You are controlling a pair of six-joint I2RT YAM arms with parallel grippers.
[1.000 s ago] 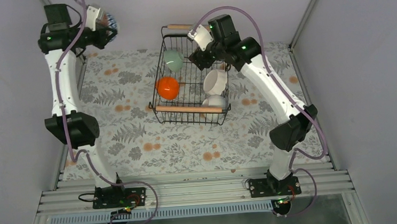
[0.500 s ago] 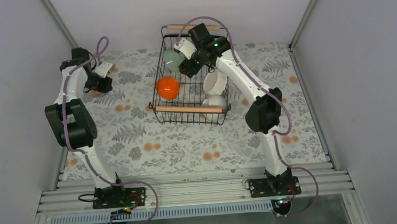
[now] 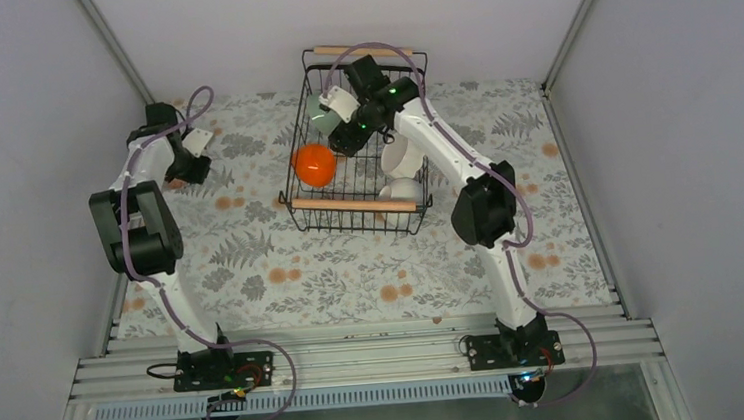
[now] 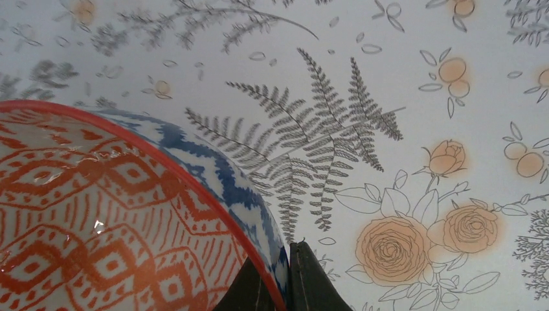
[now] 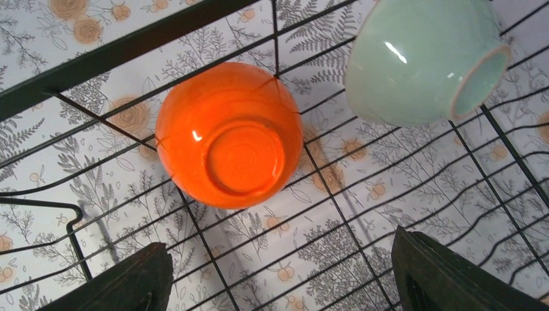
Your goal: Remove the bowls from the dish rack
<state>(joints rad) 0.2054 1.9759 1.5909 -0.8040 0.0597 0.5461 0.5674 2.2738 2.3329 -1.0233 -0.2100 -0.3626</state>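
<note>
The left pincer [image 4: 278, 288] pinches the rim of a red-and-blue patterned bowl [image 4: 97, 214], one finger inside and one outside. The bowl hangs tilted to the pincer's left, close above the flowered worktop [image 4: 401, 97] and well apart from the dish rack [image 3: 352, 203]; the rim grip is likely chosen so the bowl can be set down on its base.

Over the rack, the right pincer [image 5: 285, 278] stands spread wide, holding nothing. An orange bowl [image 5: 228, 135] lies upside down on the wires just ahead of it, roughly centred between the fingers, which appears to mark it as the next pick. A mint-green bowl [image 5: 421, 61] rests on its side ahead and to the pincer's right. White bowls [image 3: 404, 152] wait in the rack beside the arm, so unloading looks to be underway and far from finished.
</note>
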